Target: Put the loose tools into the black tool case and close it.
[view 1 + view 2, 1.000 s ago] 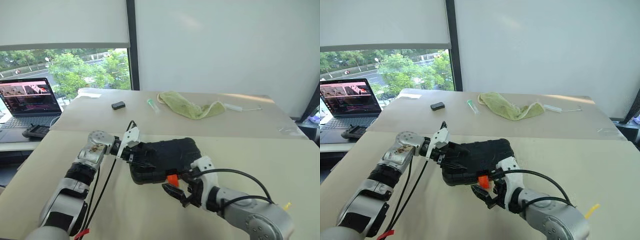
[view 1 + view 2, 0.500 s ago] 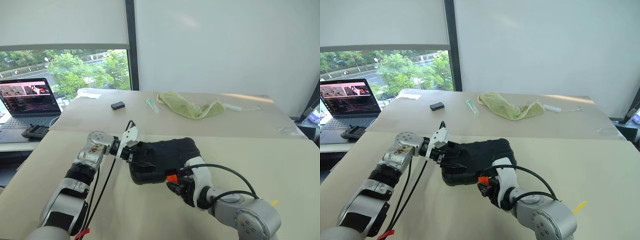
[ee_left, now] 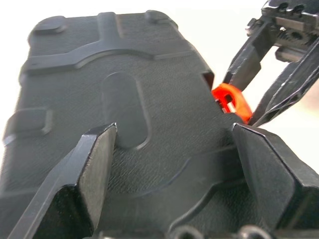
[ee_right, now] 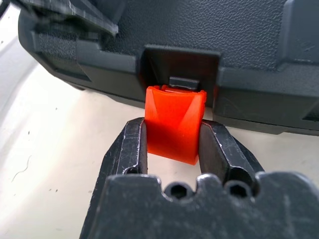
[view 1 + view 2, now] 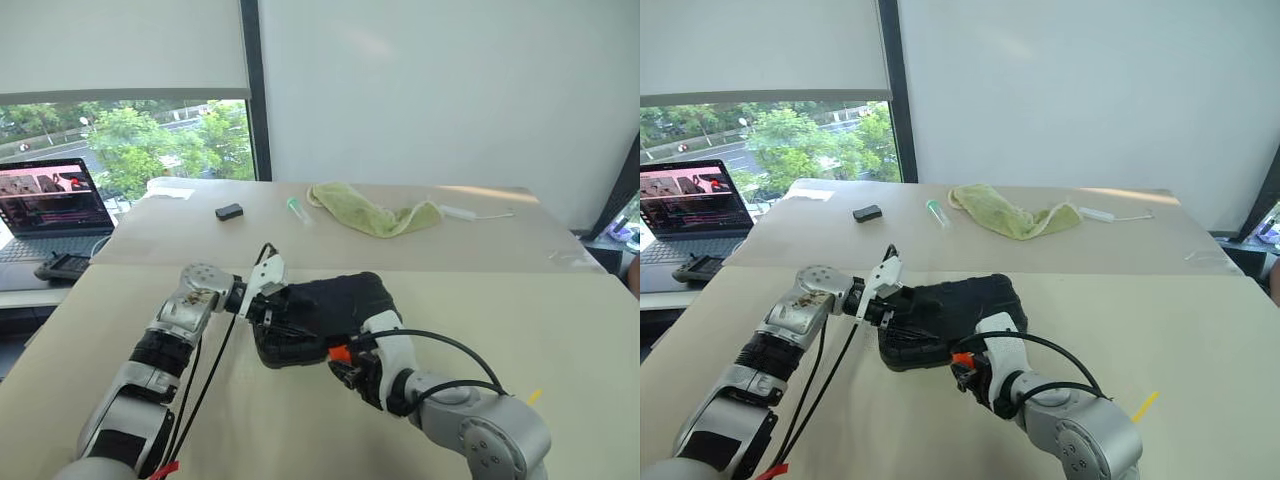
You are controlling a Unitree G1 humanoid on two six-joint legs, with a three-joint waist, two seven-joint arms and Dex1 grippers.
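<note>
The black tool case lies closed on the near table, ribbed lid up. At its front edge is a small orange latch, and my right gripper is shut on it, one finger on each side. In the eye views that gripper is at the case's near edge. My left gripper is open, its fingers spread wide over the lid at the case's left end. The loose tools are out of view.
On the far table lie a green cloth, a small black box, a green-capped tube and a white stick. A laptop and a dark device are at far left. A yellow strip lies near right.
My right gripper was open just short of the latch a second ago; it has moved in and shut on the orange latch. The left gripper has stayed on the lid.
</note>
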